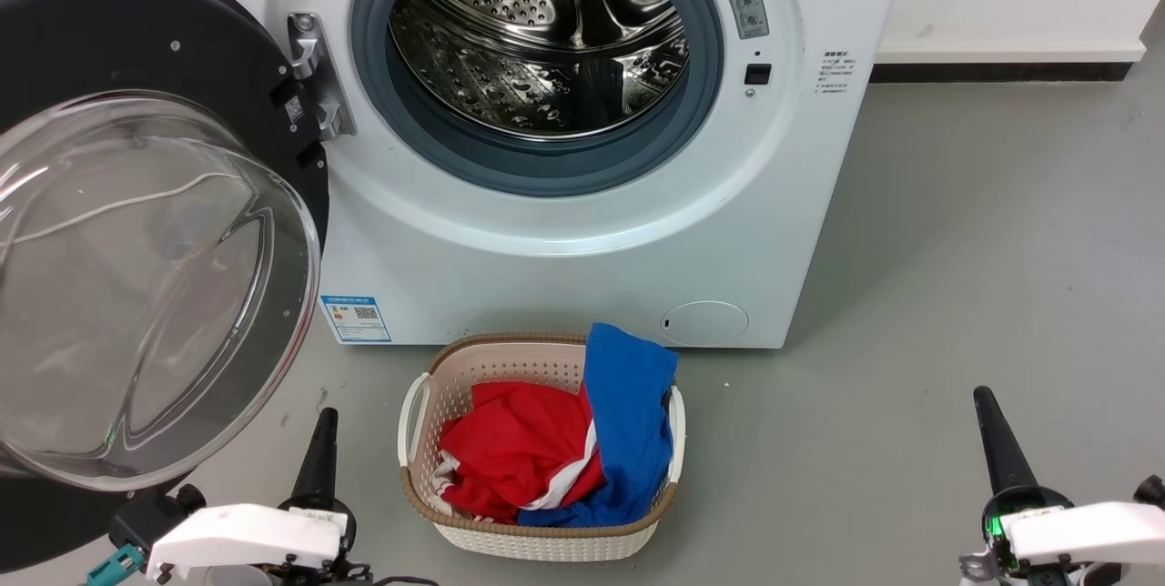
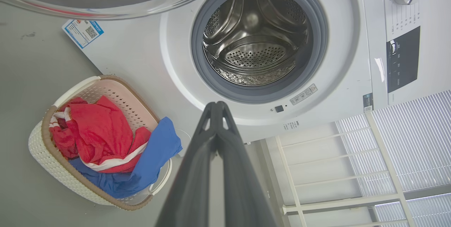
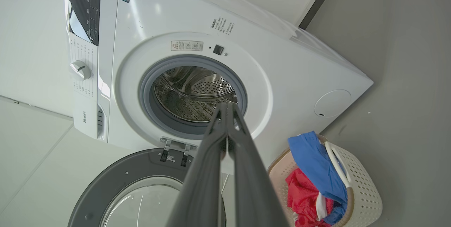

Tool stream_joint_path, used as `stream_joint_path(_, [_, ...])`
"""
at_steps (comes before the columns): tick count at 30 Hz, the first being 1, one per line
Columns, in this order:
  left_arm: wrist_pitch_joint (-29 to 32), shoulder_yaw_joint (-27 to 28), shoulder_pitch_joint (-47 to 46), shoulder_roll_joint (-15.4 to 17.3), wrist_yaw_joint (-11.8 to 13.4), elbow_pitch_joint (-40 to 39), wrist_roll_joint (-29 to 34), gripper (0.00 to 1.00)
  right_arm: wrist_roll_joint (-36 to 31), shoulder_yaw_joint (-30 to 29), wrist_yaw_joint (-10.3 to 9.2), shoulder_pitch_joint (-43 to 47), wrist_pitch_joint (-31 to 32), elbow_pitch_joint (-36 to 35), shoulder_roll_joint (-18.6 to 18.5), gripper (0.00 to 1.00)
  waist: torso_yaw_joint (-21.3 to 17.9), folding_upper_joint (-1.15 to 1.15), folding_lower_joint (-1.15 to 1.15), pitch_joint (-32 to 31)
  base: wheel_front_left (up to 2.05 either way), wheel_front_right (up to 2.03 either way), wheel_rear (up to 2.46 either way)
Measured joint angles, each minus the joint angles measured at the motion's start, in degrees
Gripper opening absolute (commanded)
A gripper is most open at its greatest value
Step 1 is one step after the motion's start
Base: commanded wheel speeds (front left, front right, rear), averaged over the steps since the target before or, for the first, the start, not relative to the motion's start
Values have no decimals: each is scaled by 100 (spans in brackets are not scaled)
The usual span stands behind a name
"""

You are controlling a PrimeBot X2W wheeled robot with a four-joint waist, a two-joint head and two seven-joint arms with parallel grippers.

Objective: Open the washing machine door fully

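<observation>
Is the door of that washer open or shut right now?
Open. The washing machine door stands out to the left on its hinge, and the steel drum is uncovered.

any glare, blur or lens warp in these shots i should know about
Head view: sharp, evenly lit; pale reflections streak the washing machine door, highlights glint in the steel drum. Left wrist view: the left hand goes soft near the bottom edge, the washing machine is crisp. Right wrist view: the machine looks tilted and stretched; the right hand blurs up close.

washing machine door [image 1: 146, 277] wide open, left | basket [image 1: 537, 542] holds red, blue clothes [image 1: 519, 449]
</observation>
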Motion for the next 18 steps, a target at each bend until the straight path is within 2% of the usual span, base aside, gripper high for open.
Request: stream_joint_path(18, [231, 104, -159, -1, -63, 27, -1020, 0, 931, -33, 0, -255, 252, 136, 0, 0, -55, 0, 0, 32, 0, 0, 0])
